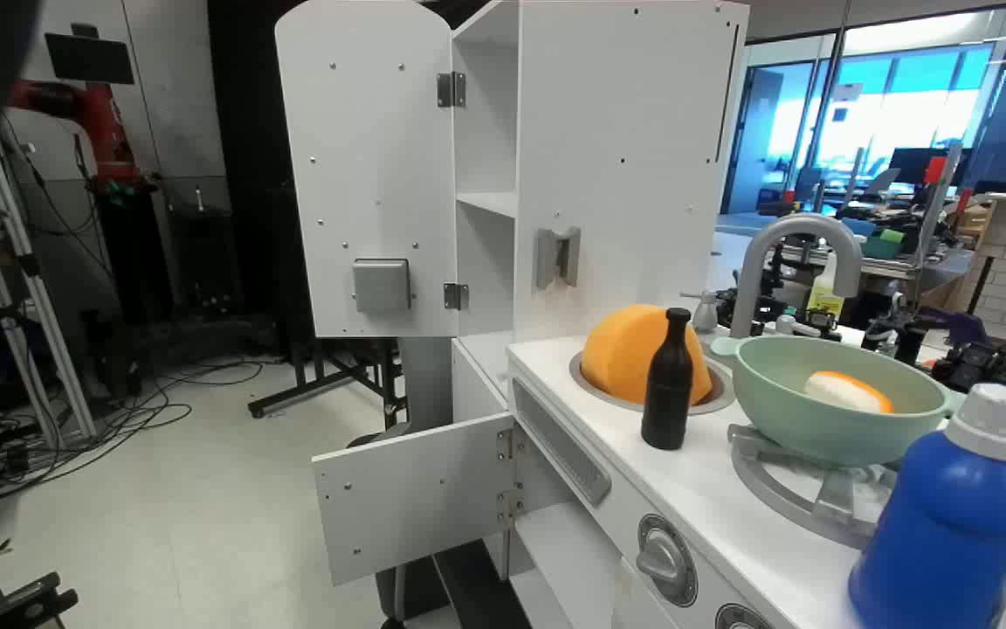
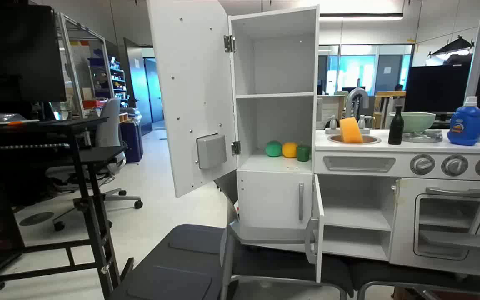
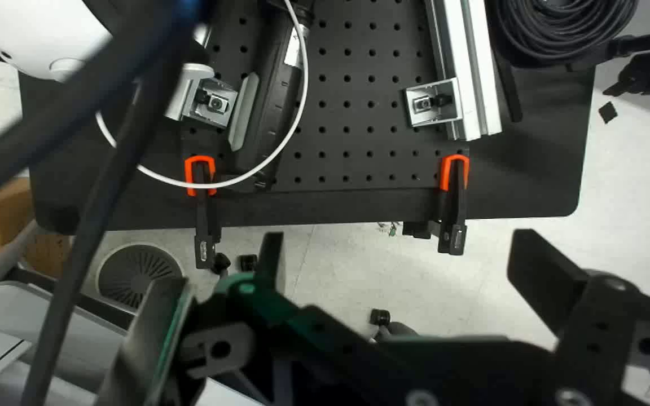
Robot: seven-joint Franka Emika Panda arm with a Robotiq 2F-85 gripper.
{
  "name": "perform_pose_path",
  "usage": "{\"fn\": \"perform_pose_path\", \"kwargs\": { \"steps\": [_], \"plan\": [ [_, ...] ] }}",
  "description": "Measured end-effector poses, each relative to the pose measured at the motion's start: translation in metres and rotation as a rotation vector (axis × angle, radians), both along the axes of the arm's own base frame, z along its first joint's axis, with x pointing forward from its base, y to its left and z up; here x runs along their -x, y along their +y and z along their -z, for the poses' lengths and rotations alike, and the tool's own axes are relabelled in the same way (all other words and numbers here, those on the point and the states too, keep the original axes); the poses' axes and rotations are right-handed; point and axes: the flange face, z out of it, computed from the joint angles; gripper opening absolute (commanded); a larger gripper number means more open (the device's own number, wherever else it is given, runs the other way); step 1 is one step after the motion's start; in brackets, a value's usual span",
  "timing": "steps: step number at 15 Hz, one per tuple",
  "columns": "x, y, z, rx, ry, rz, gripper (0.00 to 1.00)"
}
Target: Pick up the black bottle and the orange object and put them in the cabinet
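Note:
The black bottle (image 1: 669,384) stands upright on the white counter, and it also shows in an exterior view (image 2: 396,127). The orange object (image 1: 630,349) rests in the round sink behind the bottle; in an exterior view (image 2: 350,130) it looks wedge-shaped. The cabinet (image 2: 354,208) is the lower base compartment under the counter. Its white door (image 1: 420,498) stands swung open, and its two shelf levels look bare. My gripper (image 3: 401,265) is open and empty in the wrist view, its fingers wide apart above the floor. No task object shows in the wrist view.
A pale green bowl (image 1: 826,402) and a blue bottle (image 1: 948,524) stand on the counter. The upper cupboard's arched door (image 2: 194,100) is open; a green ball (image 2: 273,148) and other toys sit inside. Chairs stand before the kitchen. A black table (image 3: 325,208) has orange-tipped clamps.

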Motion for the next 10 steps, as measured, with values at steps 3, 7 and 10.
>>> {"fn": "perform_pose_path", "kwargs": {
  "steps": [3, 7, 10],
  "plan": [
    [0.0, 0.0, 0.0, 0.0, 0.0, 0.0, 1.0],
    [0.0, 0.0, 0.0, 0.002, 0.001, 0.002, 1.0],
    [-0.017, -0.004, -0.005, 0.021, -0.025, 0.047, 1.0]
  ]
}}
